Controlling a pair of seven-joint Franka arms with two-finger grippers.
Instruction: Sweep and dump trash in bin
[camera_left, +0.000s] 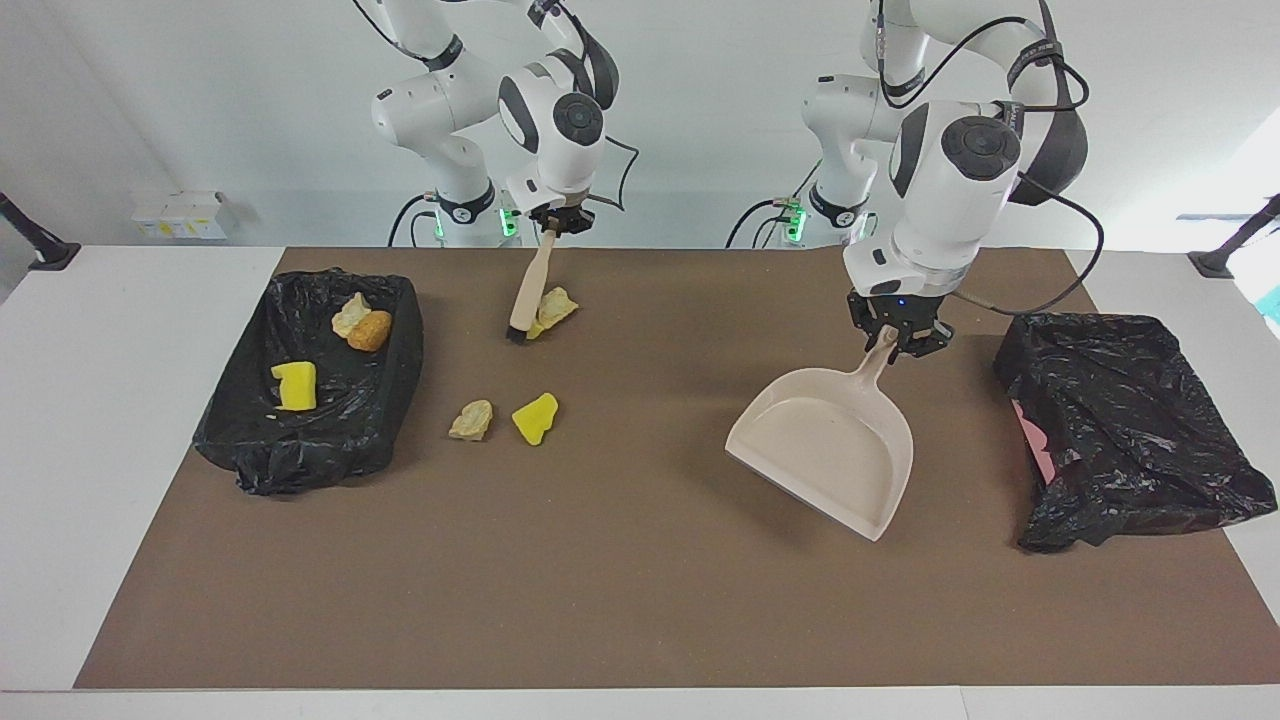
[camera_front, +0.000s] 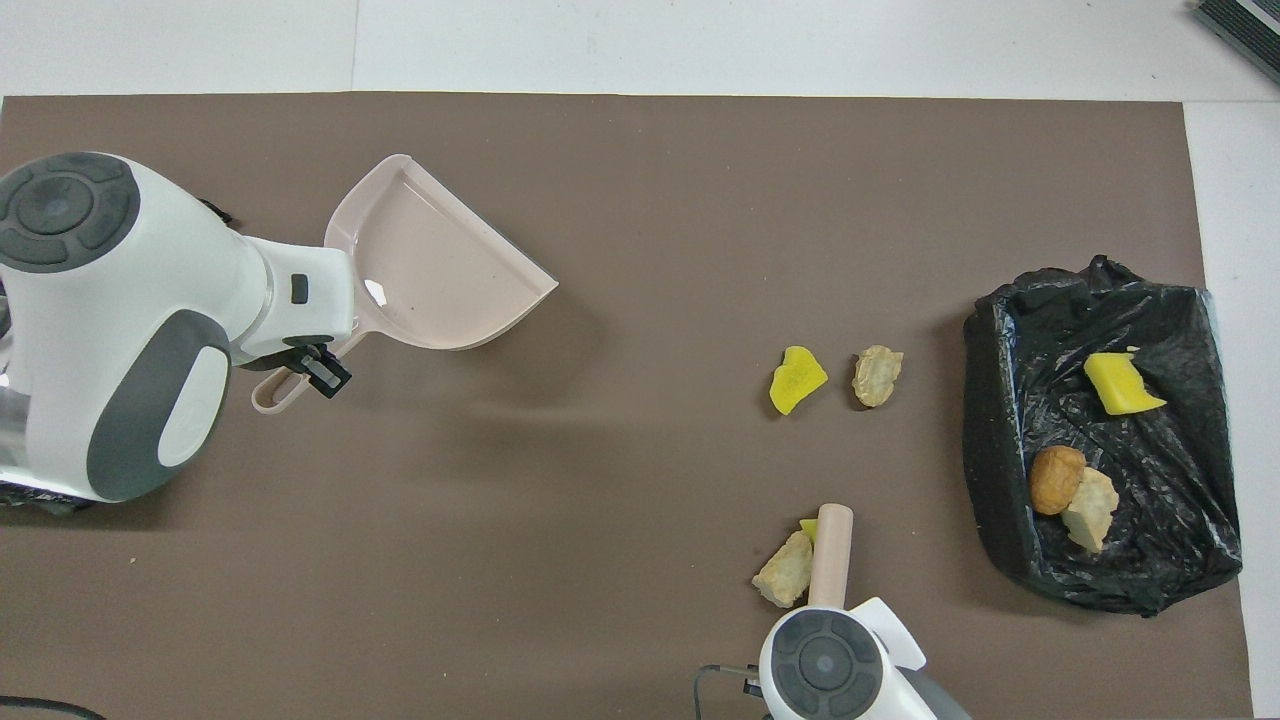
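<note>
My left gripper (camera_left: 893, 338) is shut on the handle of the beige dustpan (camera_left: 830, 445), which hangs tilted over the mat beside the second black bag (camera_left: 1130, 430). My right gripper (camera_left: 556, 222) is shut on the brush (camera_left: 528, 295). The brush's bristles rest against a tan scrap (camera_left: 558, 303) and a mostly hidden yellow scrap (camera_front: 808, 528). Two more pieces of trash lie farther from the robots, a tan lump (camera_left: 471, 420) and a yellow chunk (camera_left: 535, 417). The black-lined bin (camera_left: 250, 440) at the right arm's end holds three scraps.
The second black bag covers a bin at the left arm's end of the table, with some pink showing at its side. A brown mat (camera_left: 600, 600) covers the table's middle, and white table shows at both ends.
</note>
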